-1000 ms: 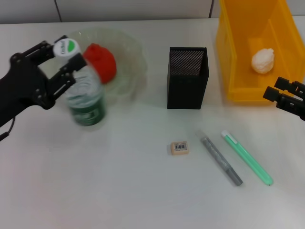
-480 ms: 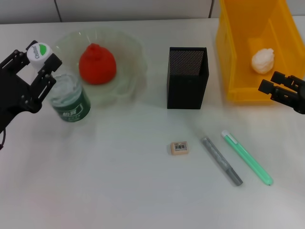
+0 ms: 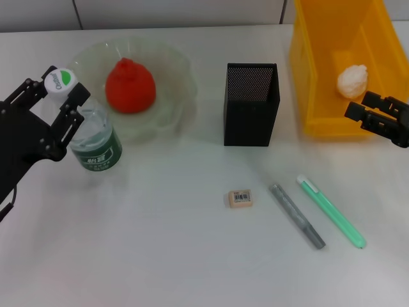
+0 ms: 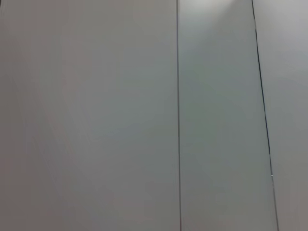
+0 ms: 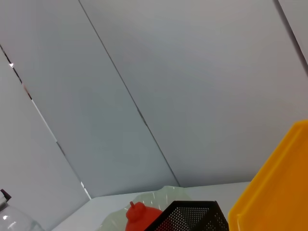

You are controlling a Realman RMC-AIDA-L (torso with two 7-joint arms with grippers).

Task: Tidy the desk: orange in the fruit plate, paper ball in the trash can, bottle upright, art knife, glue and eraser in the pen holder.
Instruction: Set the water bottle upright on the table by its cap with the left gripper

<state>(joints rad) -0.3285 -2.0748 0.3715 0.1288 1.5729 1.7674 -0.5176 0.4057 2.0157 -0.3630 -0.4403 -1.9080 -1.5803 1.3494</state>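
The bottle (image 3: 94,142) had tipped nearer upright beside the plate (image 3: 176,77). The left gripper (image 3: 56,105) clasped its neck to stand it; the right gripper (image 3: 377,118) idled, fingers apart.

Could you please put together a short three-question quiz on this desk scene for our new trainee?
1. True or false: the red-orange lumpy orange lies in the pale-green scalloped fruit plate.
2. What is the left end effector holding?
A. the small beige eraser
B. the clear plastic bottle with the green label
C. the green pen-shaped tool
3. Fill in: the white crumpled paper ball lies inside the bright yellow ______.

Key
1. True.
2. B; it stands nearly upright beside the plate.
3. Trash can; the right end effector is at its front wall.
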